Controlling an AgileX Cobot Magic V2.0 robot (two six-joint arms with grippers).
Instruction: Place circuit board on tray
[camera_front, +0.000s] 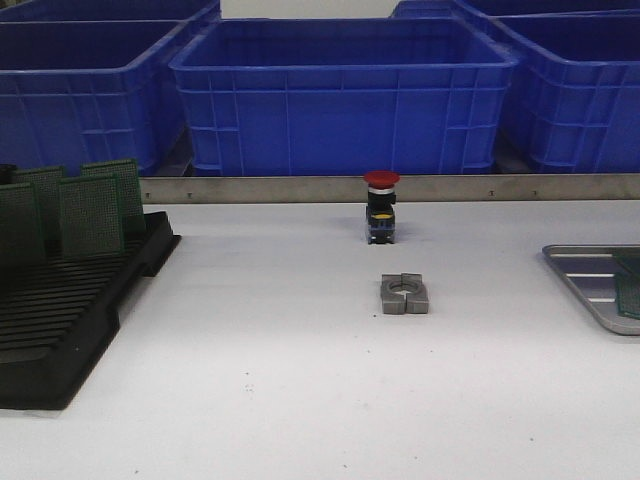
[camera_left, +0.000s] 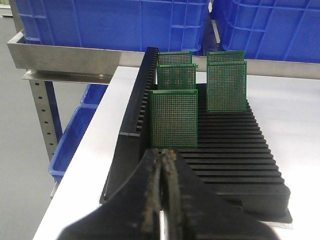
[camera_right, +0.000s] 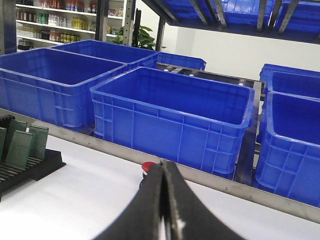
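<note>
Several green circuit boards (camera_front: 88, 215) stand upright in a black slotted rack (camera_front: 60, 320) at the table's left. In the left wrist view the nearest circuit board (camera_left: 173, 118) stands just beyond my left gripper (camera_left: 162, 152), which is shut with nothing in it. The silver-grey tray (camera_front: 590, 275) lies at the table's right edge, cut off by the frame, with a green board (camera_front: 629, 285) partly showing on it. My right gripper (camera_right: 162, 164) is shut and empty, held above the table and facing the blue crates. Neither gripper shows in the front view.
A red-capped push button (camera_front: 381, 206) stands mid-table, with a grey metal clamp block (camera_front: 404, 294) in front of it. Blue plastic crates (camera_front: 340, 95) sit behind a metal rail (camera_front: 300, 188) along the table's back. The table's left edge (camera_left: 75, 165) drops off beside the rack.
</note>
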